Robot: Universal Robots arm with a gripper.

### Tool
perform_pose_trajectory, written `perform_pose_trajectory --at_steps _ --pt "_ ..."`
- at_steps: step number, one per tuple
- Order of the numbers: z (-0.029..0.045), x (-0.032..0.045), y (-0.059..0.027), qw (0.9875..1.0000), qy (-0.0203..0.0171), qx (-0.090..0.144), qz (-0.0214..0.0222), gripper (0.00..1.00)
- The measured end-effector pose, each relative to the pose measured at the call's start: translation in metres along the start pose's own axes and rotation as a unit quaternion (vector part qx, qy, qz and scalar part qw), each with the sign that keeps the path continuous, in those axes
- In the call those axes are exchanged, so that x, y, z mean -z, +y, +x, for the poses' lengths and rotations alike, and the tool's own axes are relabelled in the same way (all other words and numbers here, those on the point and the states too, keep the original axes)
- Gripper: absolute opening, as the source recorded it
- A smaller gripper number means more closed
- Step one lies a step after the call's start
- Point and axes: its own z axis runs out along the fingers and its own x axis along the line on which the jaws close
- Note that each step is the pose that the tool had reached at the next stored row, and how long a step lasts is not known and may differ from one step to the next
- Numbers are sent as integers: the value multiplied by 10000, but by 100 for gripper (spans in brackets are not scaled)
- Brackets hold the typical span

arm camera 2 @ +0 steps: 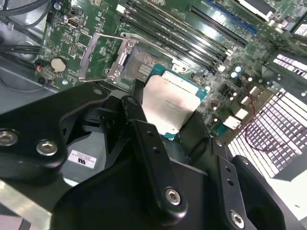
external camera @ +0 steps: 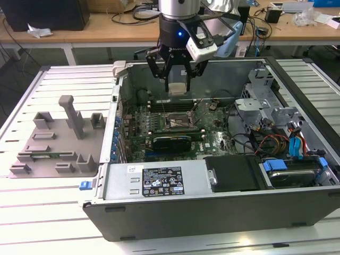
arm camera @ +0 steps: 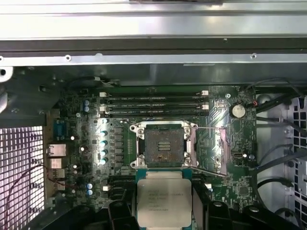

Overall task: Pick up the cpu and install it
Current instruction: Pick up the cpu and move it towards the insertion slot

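**Chip in hand over an open socket**

The gripper (external camera: 177, 84) is clamped on the cpu (external camera: 177, 88), fingers on two opposite edges, metal top showing, and hangs inside the computer case (external camera: 212, 212), clear above the motherboard (external camera: 159, 119). In the first wrist view the cpu (arm camera: 164, 203) sits just short of the bare socket (arm camera: 164, 145), below and slightly ahead of the gripper, and their edges look parallel. The chip is near-square, so it has no long axis to line up. The load plate (arm camera: 214, 148) is folded open to one side of the socket and the memory slots (arm camera: 153, 103) lie beyond it. The case walls stand well apart from the fingers, which appears to leave open room around them.
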Motion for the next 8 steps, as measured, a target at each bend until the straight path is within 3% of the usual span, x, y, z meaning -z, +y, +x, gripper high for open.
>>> perform_pose_trajectory --at_steps 8 --pt "-54 -207 -7 10000 0 -1 0 55"
